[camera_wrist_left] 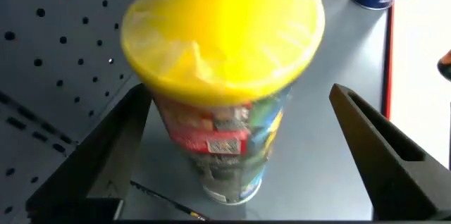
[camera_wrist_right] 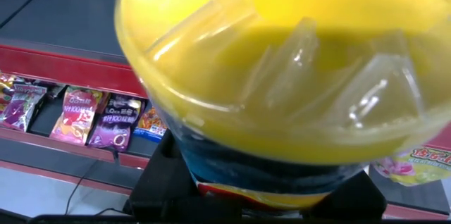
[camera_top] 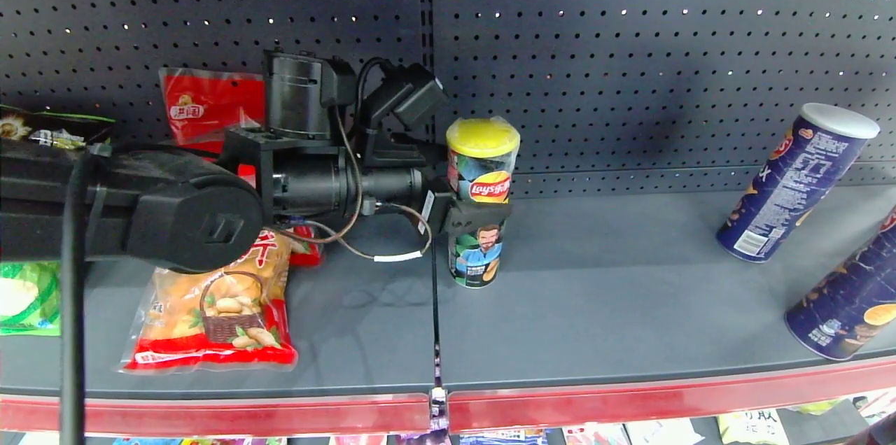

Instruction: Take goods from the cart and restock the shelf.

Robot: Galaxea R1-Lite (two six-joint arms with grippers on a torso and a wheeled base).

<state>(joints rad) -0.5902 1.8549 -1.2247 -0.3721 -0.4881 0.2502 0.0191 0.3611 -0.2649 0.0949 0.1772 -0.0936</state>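
Note:
A chip can with a yellow lid stands upright on the grey shelf, near its middle. My left gripper reaches in from the left and is open around the can's waist. In the left wrist view the same can sits between the two dark fingers, with a gap on each side. A second yellow-lidded chip can shows very close in the right wrist view. My right gripper is shut on its lower body, in front of the shelf's red edge.
Two dark blue chip cans stand at the shelf's right end. A red and orange snack bag, a red bag and a green bag lie at the left. Bare shelf lies between. Snack packets fill the lower shelf.

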